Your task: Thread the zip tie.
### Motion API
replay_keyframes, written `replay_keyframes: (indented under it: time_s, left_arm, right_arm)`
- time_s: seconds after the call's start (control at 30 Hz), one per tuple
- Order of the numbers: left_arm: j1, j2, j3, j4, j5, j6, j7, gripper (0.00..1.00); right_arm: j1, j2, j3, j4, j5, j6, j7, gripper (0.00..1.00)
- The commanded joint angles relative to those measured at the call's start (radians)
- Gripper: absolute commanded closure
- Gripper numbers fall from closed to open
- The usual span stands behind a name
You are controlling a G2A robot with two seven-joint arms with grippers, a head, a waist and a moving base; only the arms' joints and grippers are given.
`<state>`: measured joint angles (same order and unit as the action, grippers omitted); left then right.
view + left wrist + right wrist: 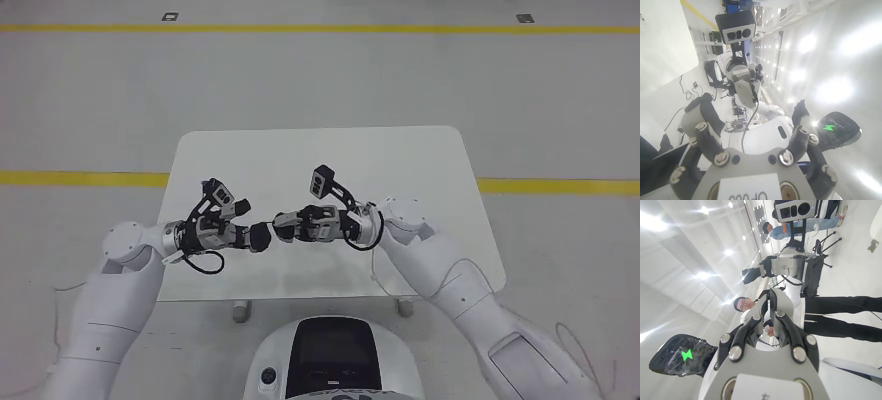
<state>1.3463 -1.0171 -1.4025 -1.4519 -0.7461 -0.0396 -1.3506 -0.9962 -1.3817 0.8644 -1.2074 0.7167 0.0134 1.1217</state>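
Meeting over the front half of the table [400,160], the two arms point their pincers at each other, tip close to tip. The table is white, flat and smooth, with round corners.

The left gripper [750,106] is wide open, and nothing is pinched in it. Its two fingers [706,113] are thick and covered in a black wrap that looks soft and a bit rumpled at the tips. They sit on black bars. Shiny round silver bolts [721,158] join the bars to a flat grey plate [753,166].

The right gripper [770,292] looks different. Its fingers are pale grey, smooth and curved like shells, and they also ride on black bars with round silver bolts. These fingers are squeezed close together on the zip tie [772,311]. Seen from the right wrist, the zip tie is a thin dark line running out from the tips of the two pale fingers.

In the left wrist view, the zip tie comes out near the right gripper's tips as a long, thin, dark line. It bends softly and hangs down into the wide gap between the left gripper's open black fingers. It seems to touch neither of them. Its lower end is hidden behind the grey plate.
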Motion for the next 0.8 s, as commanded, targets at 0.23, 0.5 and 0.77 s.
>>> replay_keyframes:
  time_s: [0.23, 0.5, 0.77]
  left_arm:
    - [0.005, -0.001, 0.009, -0.016, 0.006, 0.001, 0.039, 0.00]
    - [0.000, 0.004, 0.016, -0.010, 0.006, 0.001, 0.059, 0.00]
    - [-0.006, 0.008, 0.026, 0.002, 0.012, 0.001, 0.056, 0.37]
  right_arm:
    - [-0.012, 0.004, 0.000, -0.028, -0.046, 0.002, -0.045, 1.00]
    - [-0.022, 0.015, 0.004, -0.059, -0.126, 0.037, -0.068, 1.00]
    - [-0.026, 0.025, 0.014, -0.075, -0.175, 0.067, -0.080, 1.00]
